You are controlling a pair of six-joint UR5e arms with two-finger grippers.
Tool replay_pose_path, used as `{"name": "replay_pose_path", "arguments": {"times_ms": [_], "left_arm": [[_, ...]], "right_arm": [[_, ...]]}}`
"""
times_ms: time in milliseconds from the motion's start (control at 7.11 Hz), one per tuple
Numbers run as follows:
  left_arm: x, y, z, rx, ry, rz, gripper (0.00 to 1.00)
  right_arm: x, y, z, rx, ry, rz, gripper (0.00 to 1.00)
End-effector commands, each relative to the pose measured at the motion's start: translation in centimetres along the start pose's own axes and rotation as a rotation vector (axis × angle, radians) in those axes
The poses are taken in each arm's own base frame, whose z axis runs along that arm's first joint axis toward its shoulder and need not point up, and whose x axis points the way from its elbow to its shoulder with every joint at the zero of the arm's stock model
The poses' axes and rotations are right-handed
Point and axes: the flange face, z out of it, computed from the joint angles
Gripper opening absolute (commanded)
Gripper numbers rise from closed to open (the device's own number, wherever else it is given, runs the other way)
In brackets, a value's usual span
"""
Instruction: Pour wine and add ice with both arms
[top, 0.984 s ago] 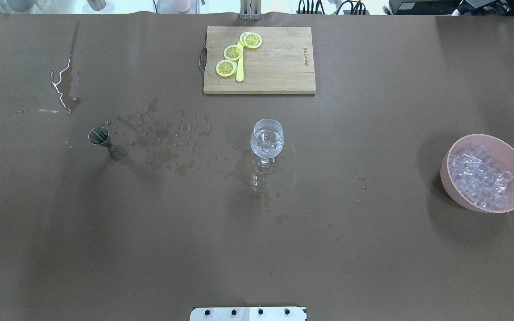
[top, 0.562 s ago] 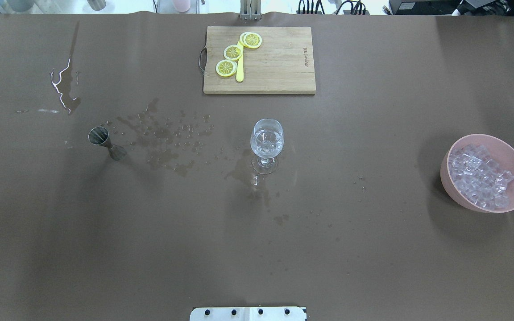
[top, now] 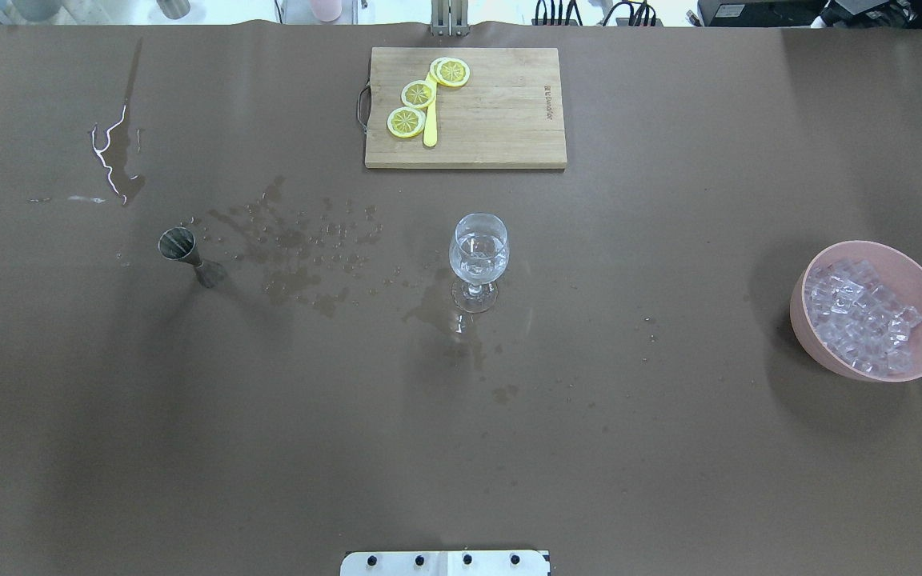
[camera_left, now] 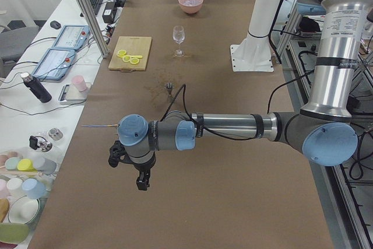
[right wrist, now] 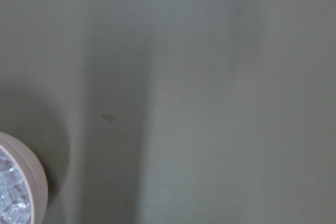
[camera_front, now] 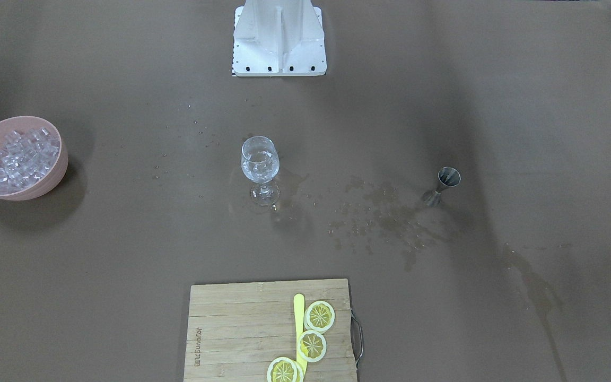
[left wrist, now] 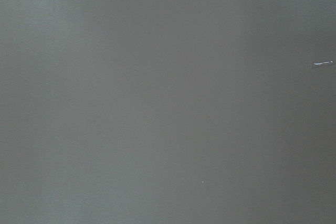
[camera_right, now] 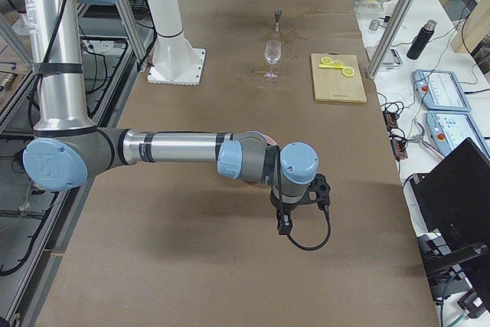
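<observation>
brown tabletop looks unchanged: glass stays mid-frame, ice in its bowl at right. left pincer and right pincer hang aside, open or closed i cannot tell; task seems done.

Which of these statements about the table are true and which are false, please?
1. The ice sits in the pink bowl. True.
2. The wine glass lies on its side. False: it stands upright.
3. The lemon slices lie on the wooden cutting board. True.
4. The jigger stands on the cutting board. False: it stands on the table, to the robot's left of the glass.
</observation>
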Motion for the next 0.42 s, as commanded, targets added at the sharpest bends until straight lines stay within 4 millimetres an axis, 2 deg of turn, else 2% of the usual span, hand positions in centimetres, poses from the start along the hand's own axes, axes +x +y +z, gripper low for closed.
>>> {"name": "replay_pose_path", "arguments": {"times_ms": [0, 281], "left_arm": [[0.04, 0.02, 0.02, 0.000, 0.001, -0.002, 0.99], [0.09, 0.00, -0.03, 0.001, 0.001, -0.001, 0.99]], "right_arm": [[0.04, 0.02, -0.07, 0.001, 0.000, 0.001, 1.00], [-0.12, -0.01, -0.33, 0.007, 0.001, -0.002, 1.00]]}}
